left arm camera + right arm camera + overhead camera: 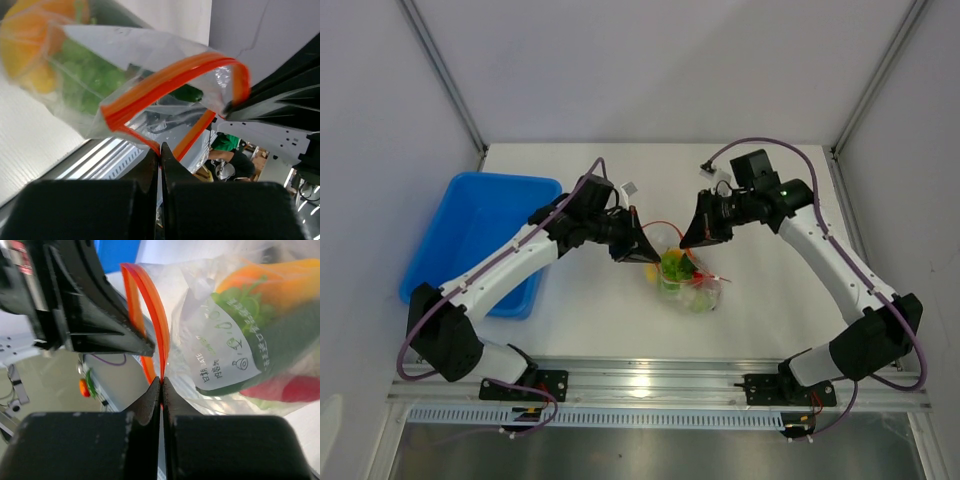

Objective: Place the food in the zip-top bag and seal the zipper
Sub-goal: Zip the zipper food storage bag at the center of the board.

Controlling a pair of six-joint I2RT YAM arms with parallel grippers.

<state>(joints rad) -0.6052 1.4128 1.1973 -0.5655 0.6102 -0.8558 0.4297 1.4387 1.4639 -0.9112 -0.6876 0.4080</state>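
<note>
The clear zip-top bag [688,284] hangs between my two grippers above the table, with the toy food [673,268] inside it: green, orange-yellow and red pieces. In the right wrist view the bag [235,340] shows a dark green cucumber, a red chili and an orange piece. My left gripper [645,246] is shut on the orange-red zipper [165,82] at one end. My right gripper [688,238] is shut on the zipper's far strip, partway along. The zipper bows in a loop, its two strips apart in the middle.
A blue plastic tray [472,240] stands at the left of the white table, under my left arm. The table's near edge has a metal rail [660,380].
</note>
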